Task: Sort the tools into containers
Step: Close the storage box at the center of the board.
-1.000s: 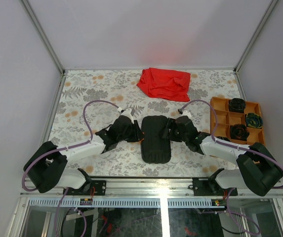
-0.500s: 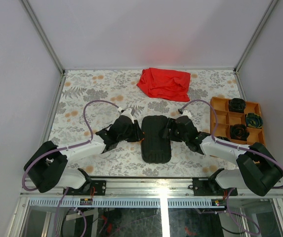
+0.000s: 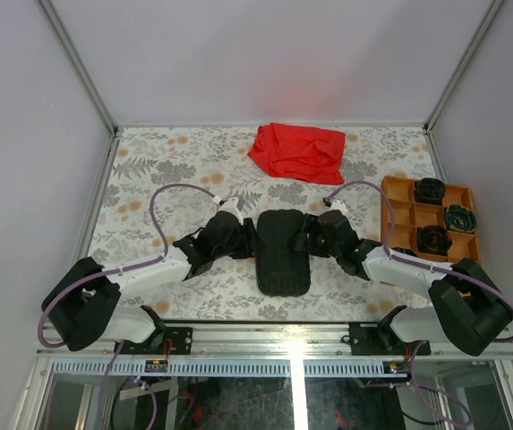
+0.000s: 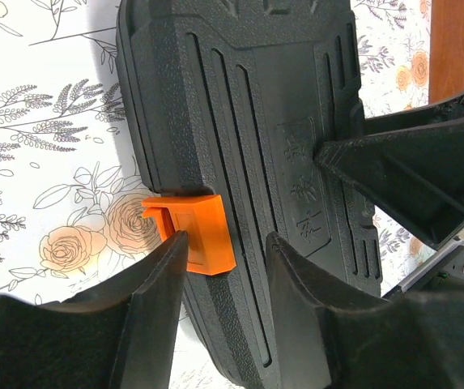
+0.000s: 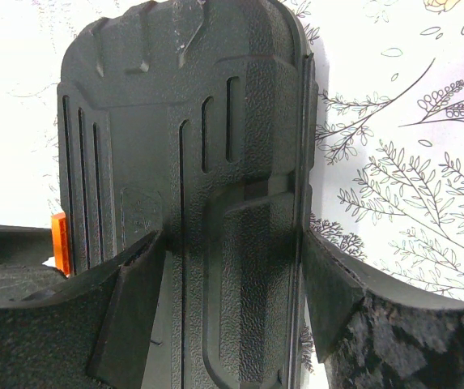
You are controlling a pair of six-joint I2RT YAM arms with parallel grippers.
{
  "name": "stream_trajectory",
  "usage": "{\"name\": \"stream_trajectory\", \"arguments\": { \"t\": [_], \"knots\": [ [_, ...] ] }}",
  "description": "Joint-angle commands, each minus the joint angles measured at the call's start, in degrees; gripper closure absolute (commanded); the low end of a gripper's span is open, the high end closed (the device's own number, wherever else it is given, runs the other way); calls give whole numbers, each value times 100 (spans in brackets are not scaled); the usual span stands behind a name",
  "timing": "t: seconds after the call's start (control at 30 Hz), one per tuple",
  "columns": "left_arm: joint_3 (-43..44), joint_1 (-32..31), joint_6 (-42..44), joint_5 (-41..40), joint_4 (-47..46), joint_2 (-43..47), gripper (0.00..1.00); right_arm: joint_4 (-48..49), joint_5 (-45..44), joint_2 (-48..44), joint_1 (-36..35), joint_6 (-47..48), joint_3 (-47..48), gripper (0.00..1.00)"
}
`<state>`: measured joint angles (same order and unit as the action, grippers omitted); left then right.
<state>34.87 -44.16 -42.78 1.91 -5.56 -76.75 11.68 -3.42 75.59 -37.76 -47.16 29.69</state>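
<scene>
Bright, even light falls from overhead. Beyond the left gripper [image 4: 227, 237] the tablecloth [image 4: 45, 49] washes out almost white, and that gripper's near fingers [image 4: 134, 324] go soft. Just past the right gripper [image 5: 232, 243], the black case [image 5: 134, 121] throws a faint shadow rightward.

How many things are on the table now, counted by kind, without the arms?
Case: 1
Tray: 1
Cloth: 1
Dark round items in the tray: 4
Total: 7
</scene>
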Motion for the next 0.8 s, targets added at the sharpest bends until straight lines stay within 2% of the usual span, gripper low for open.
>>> {"name": "stream_trajectory", "arguments": {
  "t": [0.0,0.77],
  "knots": [
    [-69,-154,-147,306,-447,16,57,-641,28,325,-65,211,-160,36],
    [99,-138,51,-167,144,113,50,-619,43,377,-65,216,-149,36]
  ]
}}
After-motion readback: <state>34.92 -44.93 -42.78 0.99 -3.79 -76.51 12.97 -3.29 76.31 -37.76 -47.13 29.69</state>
